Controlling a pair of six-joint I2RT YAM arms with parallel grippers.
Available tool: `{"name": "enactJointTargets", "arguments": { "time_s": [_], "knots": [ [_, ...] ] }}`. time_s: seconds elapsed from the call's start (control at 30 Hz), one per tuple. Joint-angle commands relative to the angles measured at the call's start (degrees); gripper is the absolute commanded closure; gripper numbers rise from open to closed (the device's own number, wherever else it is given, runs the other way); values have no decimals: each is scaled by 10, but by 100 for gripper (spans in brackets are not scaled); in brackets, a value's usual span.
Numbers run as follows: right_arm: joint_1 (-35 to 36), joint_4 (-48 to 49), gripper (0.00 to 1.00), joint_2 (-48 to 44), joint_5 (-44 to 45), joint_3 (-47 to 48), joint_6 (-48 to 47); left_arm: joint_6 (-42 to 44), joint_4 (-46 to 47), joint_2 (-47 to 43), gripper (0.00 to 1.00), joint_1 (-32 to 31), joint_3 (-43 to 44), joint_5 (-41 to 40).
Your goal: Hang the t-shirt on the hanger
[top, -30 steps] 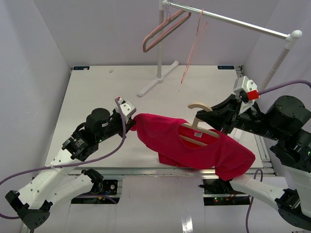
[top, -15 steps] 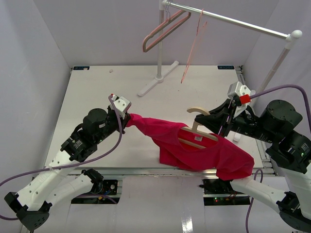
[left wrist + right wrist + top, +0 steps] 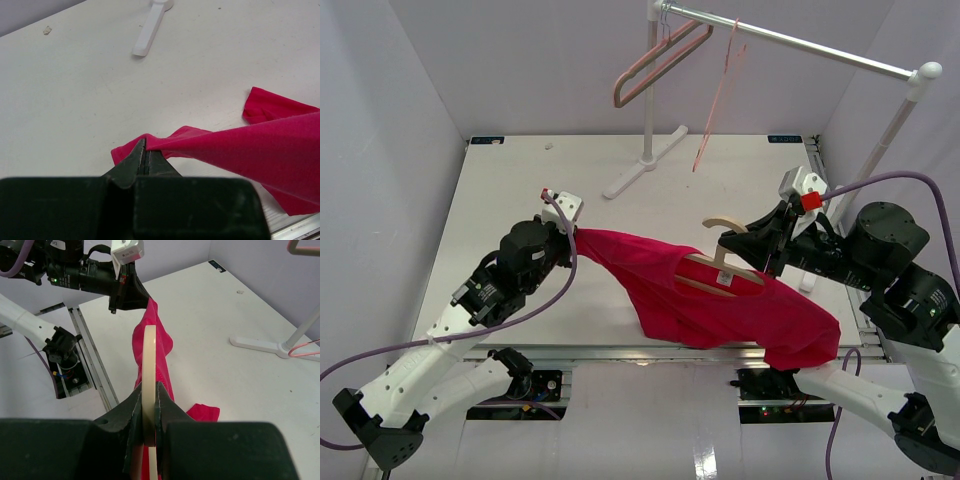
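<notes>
Closest to me, the t-shirt (image 3: 750, 315) is held up above the front of the table (image 3: 520, 200), stretched between my two grippers, so most of the cloth hangs free rather than resting there. My left gripper (image 3: 146, 150) is clamped flat on a pinch of red cloth at the shirt's left end, jaws pressed together with the fabric between them, and the cloth runs from there in a tight stretched cone toward the middle. My right gripper (image 3: 148, 390) is shut on the hanger (image 3: 149, 352), gripping the wood edge-on, with the red cloth running beside the hanger's arm and on toward the left gripper. From above, the hook pokes out of the neck opening and part of the wooden frame shows inside it, so I'd say the hanger is in through the neck and the right shoulder looks draped. The left shoulder I judge not seated yet: it's pulled out long rather than lying over the hanger's end. What's left, by my reckoning, is settling that shoulder and letting go. Farther back, the rack (image 3: 647, 100) stands on its white foot, with a pinkish-brown hanger (image 3: 655, 62) and a thin pink wire hanger (image 3: 718, 100) on its rail.
</notes>
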Motion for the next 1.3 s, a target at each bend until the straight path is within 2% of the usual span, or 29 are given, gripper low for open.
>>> {"name": "enactJointTargets", "arguments": {
  "time_s": [0.0,0.13,0.17,0.33,0.43,0.5,0.57,0.7,0.83,0.97,1.27],
  "knots": [
    [-2,13,92,8,-13,-1,-14,-14,-9,0,100,1,6,-36],
    [-1,27,92,28,-22,0,-19,-34,-26,8,100,1,29,-47],
    [-1,39,92,35,-30,0,-22,-37,-34,11,97,1,38,-49],
    [-2,143,92,81,-77,0,-36,-39,-65,8,62,1,95,-43],
    [-2,186,92,117,-99,15,-38,-33,-75,-5,49,1,136,-47],
    [-2,204,92,146,-118,29,-42,-28,-75,-12,47,1,156,-31],
    [-2,216,92,167,-125,33,-39,-18,-68,-28,47,1,164,28],
    [-2,258,92,177,-173,-4,-12,25,-46,-43,46,1,147,280],
    [-2,376,92,159,-237,-91,14,42,-47,-16,46,1,147,402],
    [-2,429,92,169,-285,-104,39,56,-37,31,45,1,149,470],
    [-1,468,92,165,-292,-133,57,43,35,85,45,1,137,560]
  ]
}}
